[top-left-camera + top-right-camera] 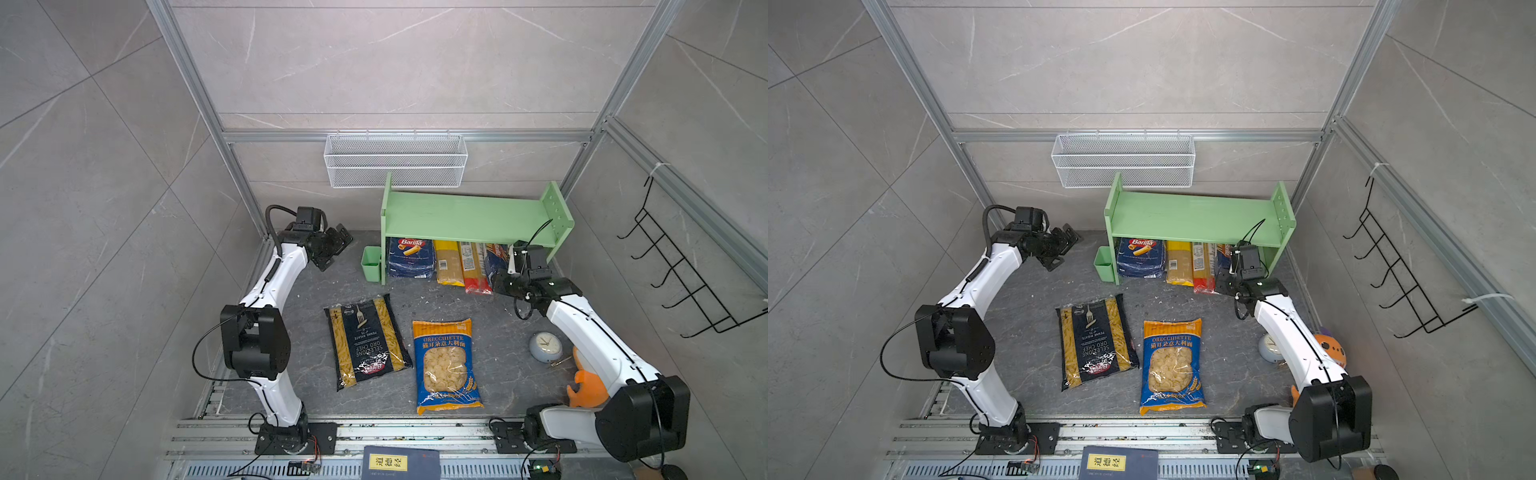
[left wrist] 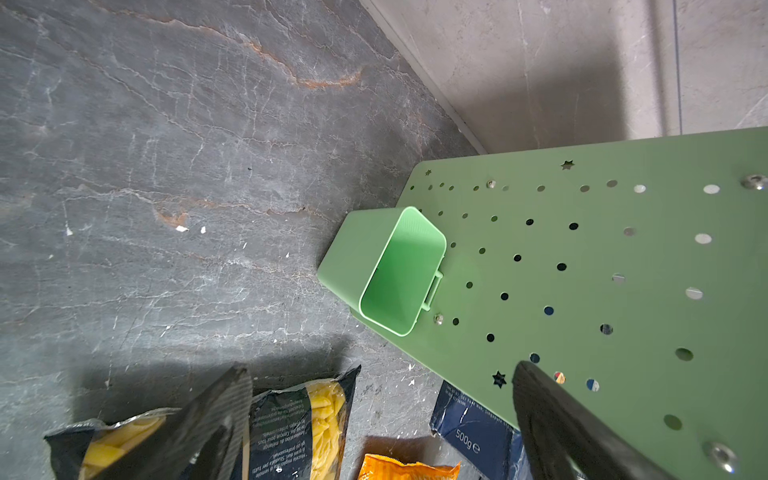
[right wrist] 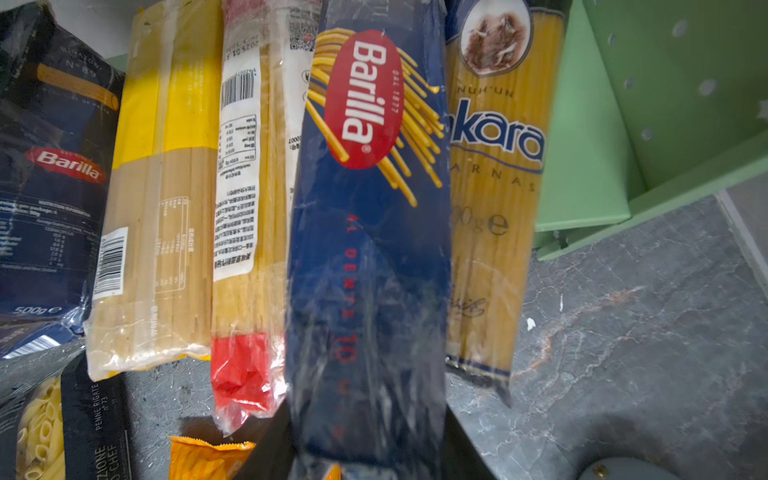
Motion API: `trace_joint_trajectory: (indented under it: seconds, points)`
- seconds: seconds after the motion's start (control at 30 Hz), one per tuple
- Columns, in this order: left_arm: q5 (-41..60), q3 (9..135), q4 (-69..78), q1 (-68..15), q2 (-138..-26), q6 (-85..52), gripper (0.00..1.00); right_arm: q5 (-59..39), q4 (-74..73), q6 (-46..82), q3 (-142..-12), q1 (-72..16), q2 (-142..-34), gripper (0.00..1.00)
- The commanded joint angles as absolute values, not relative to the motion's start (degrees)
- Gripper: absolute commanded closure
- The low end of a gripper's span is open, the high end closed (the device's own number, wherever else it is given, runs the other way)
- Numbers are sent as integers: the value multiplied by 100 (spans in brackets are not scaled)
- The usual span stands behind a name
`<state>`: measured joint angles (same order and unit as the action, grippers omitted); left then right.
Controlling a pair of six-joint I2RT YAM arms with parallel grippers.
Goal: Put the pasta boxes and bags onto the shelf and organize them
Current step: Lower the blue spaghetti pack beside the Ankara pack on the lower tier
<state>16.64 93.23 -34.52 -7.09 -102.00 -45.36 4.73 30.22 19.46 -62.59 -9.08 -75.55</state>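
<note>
The light green shelf (image 1: 469,216) stands at the back. Under its top board lie the dark blue Barilla pasta box (image 1: 409,257), a yellow spaghetti pack (image 1: 448,262) and a red-ended pack (image 1: 473,270). My right gripper (image 3: 365,449) is shut on the near end of a dark blue Barilla spaghetti pack (image 3: 370,249), which lies between the red-ended pack and another yellow pack (image 3: 490,208). A black penne bag (image 1: 365,340) and a blue-orange orecchiette bag (image 1: 446,365) lie flat on the floor in front. My left gripper (image 1: 336,248) hovers open and empty left of the shelf.
A small green cup (image 2: 399,274) hangs on the shelf's left side panel. A white wire basket (image 1: 395,160) is on the back wall. A clock (image 1: 545,347) and an orange plush toy (image 1: 586,384) sit by my right arm. A dark blue book (image 1: 401,463) lies at the front edge.
</note>
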Motion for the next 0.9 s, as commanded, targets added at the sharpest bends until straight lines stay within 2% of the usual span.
trace_joint_trajectory:
  seconds: [0.0,0.43,0.6,0.77,0.87]
  points:
    - [1714,9266,-3370,-625,-9810,-4409,0,819,3595,2175,-5964,-799,-7785,82]
    - [1723,8939,-3393,-503,-9441,-4341,0,1692,4140,1967,-5862,-797,-7918,82]
    - [1748,8716,-3401,-394,-9200,-4325,0,2317,4489,2083,-6014,-779,-8157,83]
    - [1792,8530,-3454,-222,-8938,-4262,0,2570,4742,2171,-6170,-765,-8318,83]
    - [1834,8436,-3501,-111,-8783,-4228,0,2395,4617,2146,-6081,-769,-8232,82]
